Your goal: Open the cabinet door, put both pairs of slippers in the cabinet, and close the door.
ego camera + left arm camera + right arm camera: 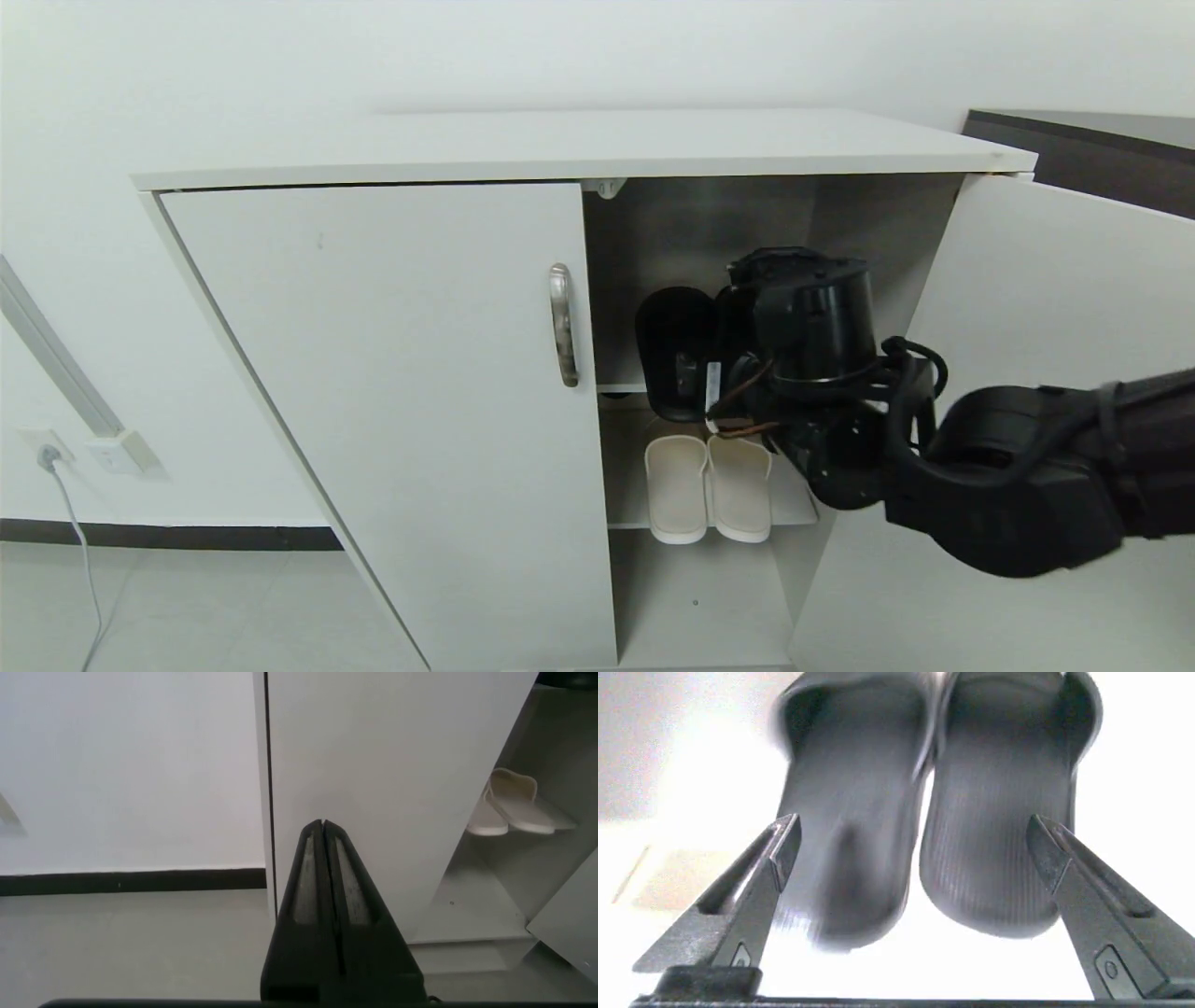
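Cabinet shelf (621, 386), right end effector (913, 826) spread wide behind black slippers (999, 812)

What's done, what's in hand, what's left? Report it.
Done: the right door stands open and the white slippers lie on the lower shelf. In hand: the black slippers are at the upper shelf, flanked by the open right gripper; whether they rest fully on it is unclear. Left: withdraw the gripper and close the door.

Wall socket (42, 452), grey cable (83, 551), dark baseboard (168, 535)
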{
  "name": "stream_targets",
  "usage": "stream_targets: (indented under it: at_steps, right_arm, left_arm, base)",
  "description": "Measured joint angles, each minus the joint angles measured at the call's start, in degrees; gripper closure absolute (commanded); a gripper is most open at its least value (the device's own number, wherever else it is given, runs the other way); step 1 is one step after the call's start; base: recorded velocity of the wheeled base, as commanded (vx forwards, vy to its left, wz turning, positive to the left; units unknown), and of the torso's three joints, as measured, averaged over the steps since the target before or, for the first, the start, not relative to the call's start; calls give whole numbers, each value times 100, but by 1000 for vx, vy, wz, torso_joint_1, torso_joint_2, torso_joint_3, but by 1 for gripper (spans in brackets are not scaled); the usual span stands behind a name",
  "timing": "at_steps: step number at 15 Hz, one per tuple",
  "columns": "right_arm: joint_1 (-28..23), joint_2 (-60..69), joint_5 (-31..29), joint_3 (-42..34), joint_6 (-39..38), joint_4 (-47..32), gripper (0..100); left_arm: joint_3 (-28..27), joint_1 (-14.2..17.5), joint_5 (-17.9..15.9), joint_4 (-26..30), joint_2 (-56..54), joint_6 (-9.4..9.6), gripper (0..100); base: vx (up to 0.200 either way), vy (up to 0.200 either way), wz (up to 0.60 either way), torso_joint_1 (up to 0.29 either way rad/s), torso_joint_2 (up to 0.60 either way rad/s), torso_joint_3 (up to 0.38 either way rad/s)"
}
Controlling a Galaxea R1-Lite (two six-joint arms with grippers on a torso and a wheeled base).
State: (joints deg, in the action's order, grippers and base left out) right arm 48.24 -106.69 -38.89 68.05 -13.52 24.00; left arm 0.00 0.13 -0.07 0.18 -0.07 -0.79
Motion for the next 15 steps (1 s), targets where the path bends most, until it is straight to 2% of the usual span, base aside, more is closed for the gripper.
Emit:
stream_targets:
  at_steps: [3,4,8,15]
  right_arm:
    - [317,658,187,-1036,17,611,0]
    - [391,842,229,-1290,74,701,100]
    - [664,1273,293,-1736,187,772,100]
    - [857,920,251,-1907,138,1067,100]
  left_arm:
    - [0,0,-9,0,0,1,100]
    - [0,0,-9,0,0,1,100]
    - [0,0,-9,0,0,1,100]
    - [0,0,-20,0,0,1,100]
  base:
    - [0,0,0,0,0,0]
    - [0,0,0,0,0,0]
    - [0,0,0,0,0,0]
    - [0,0,0,0,0,0]
